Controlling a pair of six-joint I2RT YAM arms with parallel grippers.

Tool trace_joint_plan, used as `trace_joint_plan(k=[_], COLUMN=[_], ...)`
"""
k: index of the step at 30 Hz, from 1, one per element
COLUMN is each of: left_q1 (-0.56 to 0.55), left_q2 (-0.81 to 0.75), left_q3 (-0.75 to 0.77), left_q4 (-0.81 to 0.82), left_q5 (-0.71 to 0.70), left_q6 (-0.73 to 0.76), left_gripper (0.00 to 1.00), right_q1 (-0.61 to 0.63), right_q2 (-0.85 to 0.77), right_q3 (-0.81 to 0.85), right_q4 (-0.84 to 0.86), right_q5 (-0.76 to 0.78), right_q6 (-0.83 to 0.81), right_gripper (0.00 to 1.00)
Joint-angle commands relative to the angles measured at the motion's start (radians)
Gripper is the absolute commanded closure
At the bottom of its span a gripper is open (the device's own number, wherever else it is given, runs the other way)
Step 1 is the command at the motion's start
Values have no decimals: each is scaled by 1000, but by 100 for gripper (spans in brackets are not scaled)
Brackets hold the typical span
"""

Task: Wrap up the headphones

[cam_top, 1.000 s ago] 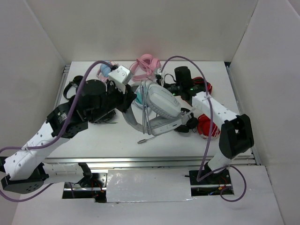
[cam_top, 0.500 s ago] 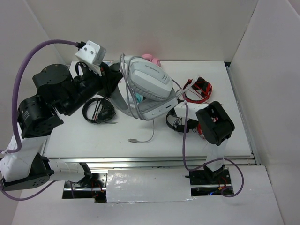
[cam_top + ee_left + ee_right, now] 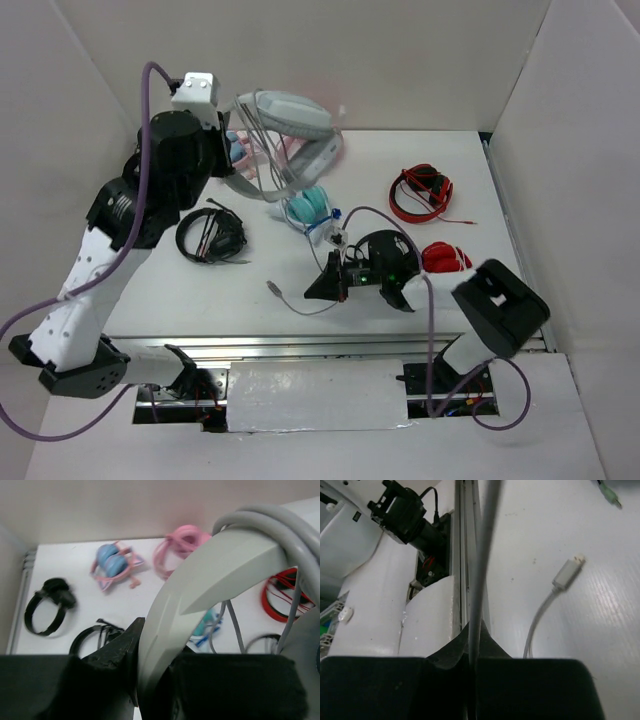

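Note:
The large light-grey headphones [image 3: 288, 112] hang in the air over the table's back left. Their wide band [image 3: 200, 580] is clamped between the jaws of my left gripper [image 3: 152, 630]. That gripper shows in the top view [image 3: 238, 158] just left of the band. Several turns of the thin pale-grey cable [image 3: 272, 522] lie over the band. The cable runs down to my right gripper [image 3: 323, 287], which is low over the table's front centre. It is shut on the cable [image 3: 479, 580]. The cable's plug [image 3: 568, 570] lies on the table beside it.
A small black on-ear pair [image 3: 212, 236] lies front left. A teal pair [image 3: 308, 207] is at the centre and a red pair [image 3: 420, 195] at the right. A red earcup [image 3: 445, 258] is beside the right arm. A blue-pink pair [image 3: 112, 565], a pink pair [image 3: 180, 545] and a black band [image 3: 47, 605] lie at the back.
My left arm has lifted the headphones up and back to the left. My right gripper has swung down and forward to the front centre, drawing the cable with it.

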Motion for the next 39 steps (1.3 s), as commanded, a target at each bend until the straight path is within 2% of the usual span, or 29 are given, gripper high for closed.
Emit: trace_joint_plan(k=[1, 5, 6, 9, 10, 11, 16, 19, 24, 27, 31, 36, 39], left_q1=[159, 303, 358, 432, 440, 449, 440, 416, 284, 206, 75, -77, -150], left_q2=[46, 80, 88, 148, 161, 172, 185, 189, 171, 142, 59, -73, -114], left_q3=[-14, -115, -137, -180, -184, -189, -322, -407, -568, -637, -720, -839, -873], left_q4=[132, 184, 187, 173, 155, 146, 161, 169, 219, 247, 255, 282, 275], left_q5=[41, 61, 62, 61, 33, 24, -31, -12, -1, 62, 76, 159, 159], left_q6=[-130, -171, -204, -237, -237, -237, -237, -222, -188, -144, -110, -103, -113], left_gripper=[100, 100, 100, 100, 100, 100, 100, 100, 100, 100, 100, 100, 100], right_q1=[59, 139, 150, 194, 202, 217, 271, 289, 292, 276, 216, 141, 101], right_q2=[-145, -309, -337, -438, -493, -523, -699, -741, -703, -646, -571, -503, -469], right_q3=[-89, -160, -162, -131, -102, -85, 31, 122, 222, 314, 397, 436, 478], right_q4=[-57, -141, -202, -370, -414, -504, -696, -770, -683, -686, -689, -658, -679], right_q5=[169, 353, 399, 586, 703, 773, 1113, 1213, 1283, 1286, 1264, 1082, 964], right_q6=[-54, -61, -67, -106, -126, -130, -233, -342, -625, -748, -853, -871, -870], right_gripper=[100, 100, 100, 100, 100, 100, 100, 100, 100, 99, 99, 96, 93])
